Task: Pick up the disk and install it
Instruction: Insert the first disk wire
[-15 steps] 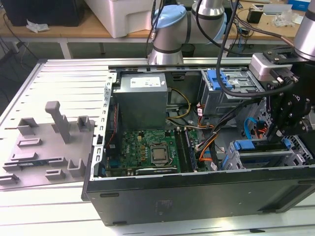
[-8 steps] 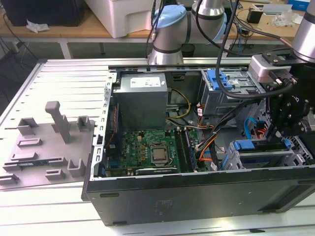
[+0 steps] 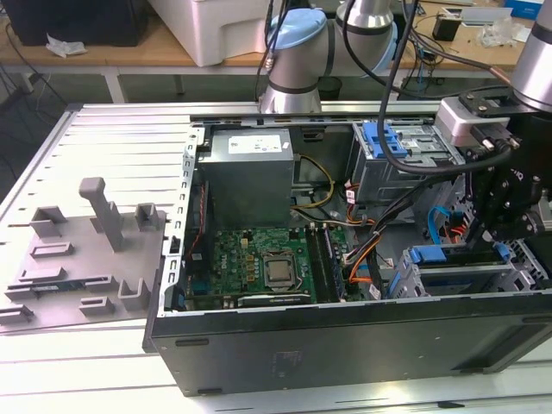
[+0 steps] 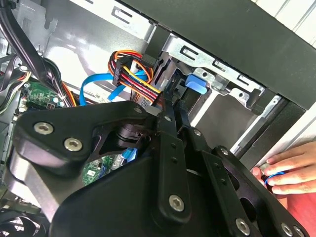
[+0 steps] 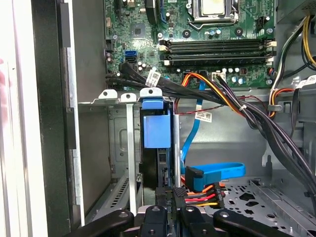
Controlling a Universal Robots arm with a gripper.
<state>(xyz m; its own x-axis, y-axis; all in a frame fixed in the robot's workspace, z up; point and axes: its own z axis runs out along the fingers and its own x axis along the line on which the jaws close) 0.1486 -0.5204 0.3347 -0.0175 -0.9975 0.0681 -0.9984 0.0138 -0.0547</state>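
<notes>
The disk (image 5: 157,129) stands on edge in a slot of the silver drive cage (image 5: 118,96), its blue plastic frame facing out. In the first wrist view my gripper (image 5: 172,193) sits at the disk's near end, its black fingers close together on the dark edge. The second wrist view has the fingers (image 4: 168,123) reaching to the cage (image 4: 217,66), where the blue frame (image 4: 196,83) shows. In the exterior view the gripper (image 3: 493,246) hangs over the cage (image 3: 448,280) at the case's right end, next to the blue frame (image 3: 440,255).
Orange and blue cables (image 5: 212,173) run close beside the slot. The motherboard (image 3: 259,263) and grey power-supply box (image 3: 248,177) fill the case's left half. A second cage (image 3: 401,155) sits behind. A person's hand (image 4: 281,170) rests outside the case wall. A grey fixture (image 3: 82,250) lies left.
</notes>
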